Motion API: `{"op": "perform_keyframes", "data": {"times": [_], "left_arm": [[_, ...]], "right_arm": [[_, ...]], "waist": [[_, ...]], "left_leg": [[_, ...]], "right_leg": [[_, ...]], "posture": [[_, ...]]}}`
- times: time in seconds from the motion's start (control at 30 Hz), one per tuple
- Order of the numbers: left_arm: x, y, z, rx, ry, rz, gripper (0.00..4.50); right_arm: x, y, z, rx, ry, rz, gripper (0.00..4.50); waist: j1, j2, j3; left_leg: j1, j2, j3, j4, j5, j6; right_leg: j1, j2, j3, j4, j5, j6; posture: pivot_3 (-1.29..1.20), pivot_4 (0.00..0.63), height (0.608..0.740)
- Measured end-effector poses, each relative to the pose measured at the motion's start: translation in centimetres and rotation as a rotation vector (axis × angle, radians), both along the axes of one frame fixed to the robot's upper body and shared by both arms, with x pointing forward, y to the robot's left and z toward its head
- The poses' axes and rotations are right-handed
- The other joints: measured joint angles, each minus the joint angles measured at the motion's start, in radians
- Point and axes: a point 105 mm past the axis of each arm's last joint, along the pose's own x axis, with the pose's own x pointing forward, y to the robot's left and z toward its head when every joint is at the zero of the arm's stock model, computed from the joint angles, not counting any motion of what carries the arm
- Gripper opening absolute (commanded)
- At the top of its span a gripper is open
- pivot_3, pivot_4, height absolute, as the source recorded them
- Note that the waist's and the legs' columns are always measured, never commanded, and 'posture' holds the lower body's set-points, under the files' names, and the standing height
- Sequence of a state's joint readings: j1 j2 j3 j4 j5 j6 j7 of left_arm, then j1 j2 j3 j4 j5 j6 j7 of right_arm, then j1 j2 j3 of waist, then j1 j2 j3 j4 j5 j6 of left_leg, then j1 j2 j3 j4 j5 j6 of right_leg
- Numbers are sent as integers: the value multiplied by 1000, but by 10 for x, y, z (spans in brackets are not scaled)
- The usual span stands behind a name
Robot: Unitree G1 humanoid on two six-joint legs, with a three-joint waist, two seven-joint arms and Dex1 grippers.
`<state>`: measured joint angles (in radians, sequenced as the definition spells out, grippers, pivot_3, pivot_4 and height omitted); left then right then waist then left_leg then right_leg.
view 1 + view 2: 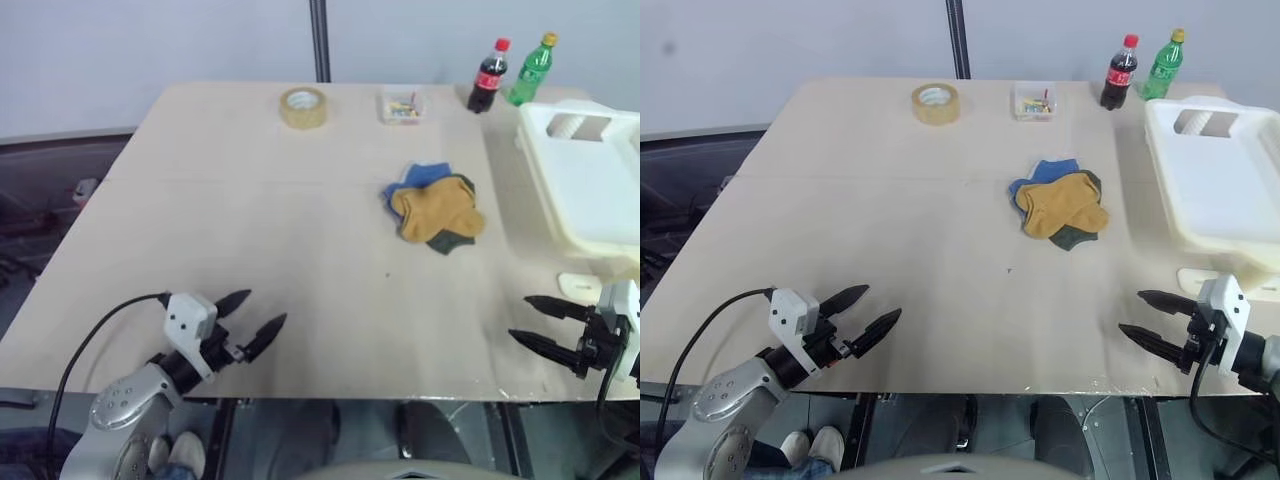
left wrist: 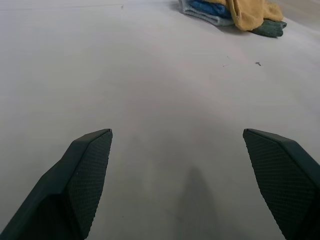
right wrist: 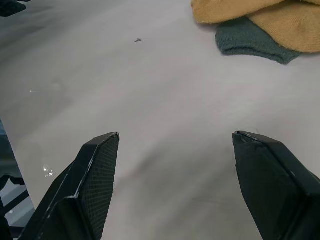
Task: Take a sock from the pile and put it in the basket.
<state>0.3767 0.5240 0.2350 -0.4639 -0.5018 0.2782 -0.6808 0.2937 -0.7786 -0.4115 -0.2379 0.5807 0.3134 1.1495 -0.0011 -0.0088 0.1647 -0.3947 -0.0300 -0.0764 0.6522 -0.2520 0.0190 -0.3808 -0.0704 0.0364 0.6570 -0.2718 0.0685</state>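
left eye view, sock: the mustard sock [image 1: 438, 208] lies on top of the pile [image 1: 433, 207], right of frame centre, on the desk [image 1: 250, 220].
left eye view, tools: left tool [image 1: 256, 318] at lower left, right tool [image 1: 527, 320] at lower right, both spread and empty, both well apart from the pile.
left eye view, basket: the white basket [image 1: 585, 185] sits at the right edge, near the pile.
left eye view, open room: bare desk between tools and pile; tape roll [image 1: 303, 107], clear box [image 1: 403, 105] and two bottles [image 1: 512, 72] line the far edge.
left wrist view: fingers [image 2: 82, 180] wide apart over bare desk; pile at upper right.
right wrist view: fingers [image 3: 90, 182] wide apart; sock at upper right, desk edge at lower left.
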Motion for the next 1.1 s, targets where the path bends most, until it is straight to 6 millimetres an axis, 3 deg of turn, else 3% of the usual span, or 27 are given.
{"op": "perform_keyframes", "data": {"times": [0.9, 1.03, 1.07, 1.1], "left_arm": [[4, -8, 9, 4, -53, -65, 4500], [3, -10, 11, 3, -68, -84, 4500], [0, -13, 13, 0, -78, -121, 4500], [0, -14, 14, -3, -83, -133, 4500]], "right_arm": [[9, -1, -4, -9, 29, -35, 3723], [19, 4, 3, -20, -9, -37, 3723], [35, 16, 13, -27, -68, -32, 3723], [39, 20, 17, -26, -89, -26, 3723]], "waist": [[14, 0, 0], [11, 0, 0], [7, 0, 0], [7, 0, 0]], "left_leg": [[0, 0, 0, 0, 0, 0], [0, 0, 1, 0, 0, 0], [0, 0, 1, 0, 0, 0], [0, 0, 1, 0, 0, 0]], "right_leg": [[0, 0, 0, -1, 0, 0], [0, 0, 0, 0, 0, 0], [0, 1, 0, 0, 0, 0], [0, 1, 0, 0, 0, 0]], "posture": [[0, 150, 738], [0, 150, 738], [0, 150, 738], [0, 150, 738]]}}
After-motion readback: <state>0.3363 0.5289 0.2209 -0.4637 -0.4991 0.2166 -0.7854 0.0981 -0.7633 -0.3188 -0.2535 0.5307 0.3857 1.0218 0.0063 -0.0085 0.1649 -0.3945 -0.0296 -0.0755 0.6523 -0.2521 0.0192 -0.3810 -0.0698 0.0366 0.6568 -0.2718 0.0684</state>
